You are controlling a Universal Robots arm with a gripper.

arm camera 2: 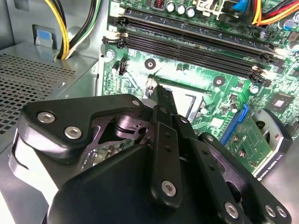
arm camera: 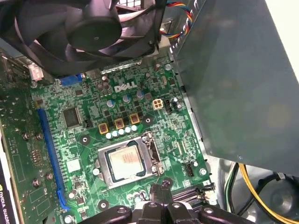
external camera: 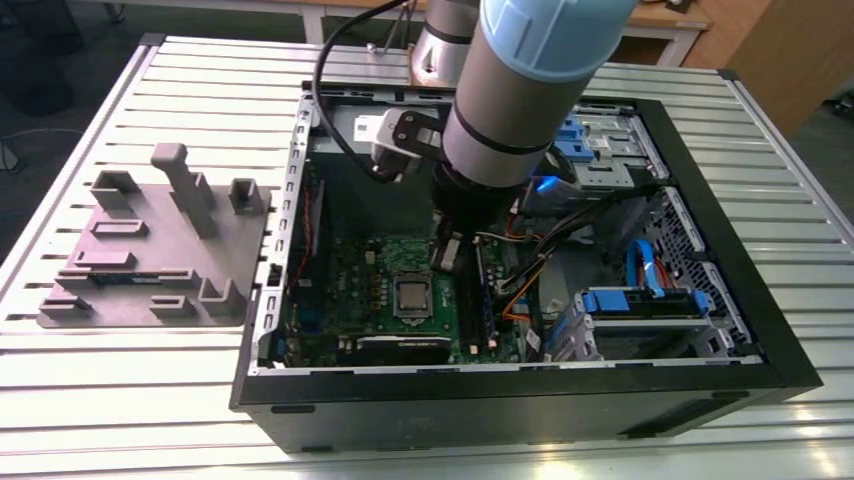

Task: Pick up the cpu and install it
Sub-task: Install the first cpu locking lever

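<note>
The cpu [arm camera: 126, 161] lies flat in its socket on the green motherboard [arm camera: 79, 135], its silver top framed by the metal retention plate. In the exterior view the cpu [external camera: 414, 294] sits mid-board inside the open computer case [external camera: 534, 385]. My gripper [arm camera: 160, 189] hangs low over the board just beside one edge of the socket, fingertips close together with nothing seen between them. In the second wrist view the gripper [arm camera 2: 158, 89] tapers to a narrow point aimed at the socket frame [arm camera 2: 187, 100]. In the exterior view the gripper [external camera: 447, 252] reaches down from the arm into the case.
A black fan [arm camera: 98, 23] and a grey power-supply box [arm camera: 233, 70] flank the board. Memory slots [arm camera 2: 196, 42] run beside the socket, with yellow cables [arm camera 2: 60, 28] near the box. Blue drive bays [external camera: 641, 300] fill the case's right. A grey fixture tray [external camera: 147, 250] lies on the slatted table.
</note>
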